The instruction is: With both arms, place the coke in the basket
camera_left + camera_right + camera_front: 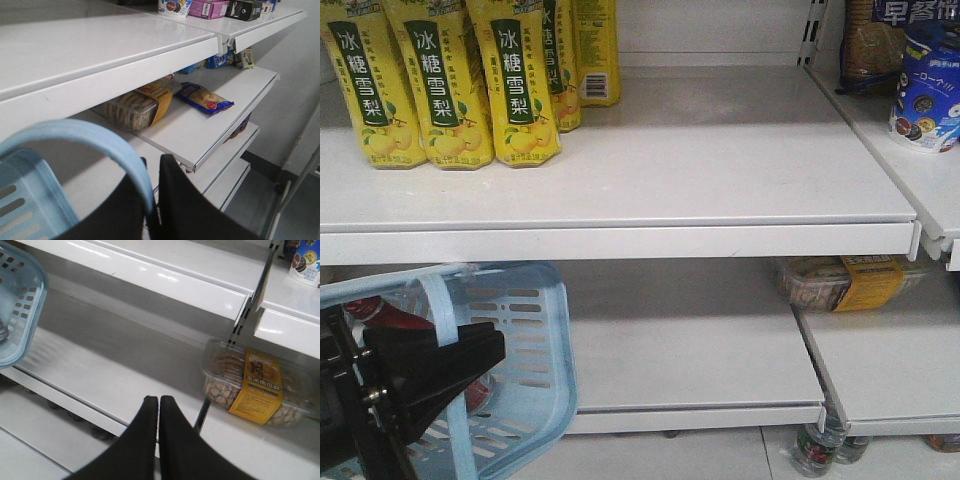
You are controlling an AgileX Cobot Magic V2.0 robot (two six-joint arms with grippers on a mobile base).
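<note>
The light blue basket [535, 370] hangs at the lower left, in front of the lower shelf. My left gripper [492, 352] is shut on its swing handle [442, 305]. In the left wrist view the handle [100, 137] runs between the black fingers of the left gripper [155, 161]. Inside the basket, a red label of the coke [368, 308] shows partly in front of the slotted wall; most of the bottle is hidden. My right gripper [158, 400] hovers shut over the lower shelf edge with nothing in it, well right of the basket [22, 305].
Yellow pear-drink bottles [440, 85] stand on the upper shelf. A clear biscuit box with a yellow label [260, 382] lies on the lower right shelf, with a blue snack packet [205, 99] beyond it. A blue cup [925, 100] stands upper right. Bottles [817, 445] stand under the shelf.
</note>
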